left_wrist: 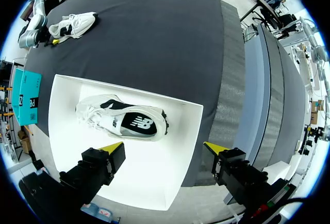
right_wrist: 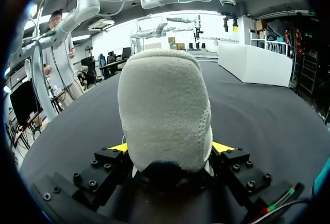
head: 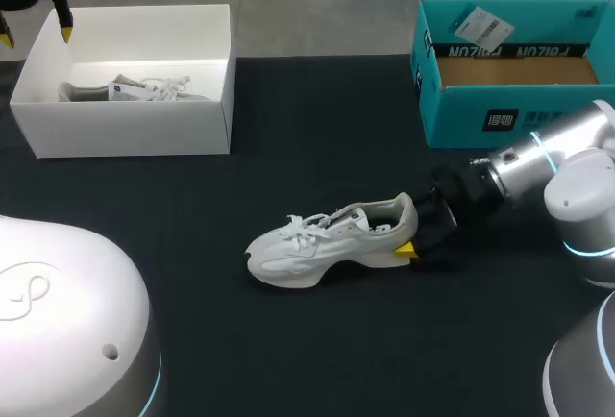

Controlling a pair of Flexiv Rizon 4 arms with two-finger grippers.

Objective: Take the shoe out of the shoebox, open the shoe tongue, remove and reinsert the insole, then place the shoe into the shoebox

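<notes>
Nearest you, one shoe (head: 322, 244) lies on its sole in the middle of the black table (head: 288, 340), toe toward your left. Your right gripper (head: 415, 230) has its heel: in the right wrist view both fingers (right_wrist: 119, 146) press the padded heel from either side, closed only as far as the heel allows.

At the far side stand two boxes. The white box (head: 125, 129), far left, holds the second shoe (left_wrist: 124, 121), lying on its sole near one wall. Your left gripper (left_wrist: 164, 147) hangs above that box, fingers spread wide with nothing in them. The teal box (head: 500, 110), far right, shows brown cardboard inside and a white tag (head: 478, 25) at its far rim.

Count: two shoes, two boxes, two grippers.
</notes>
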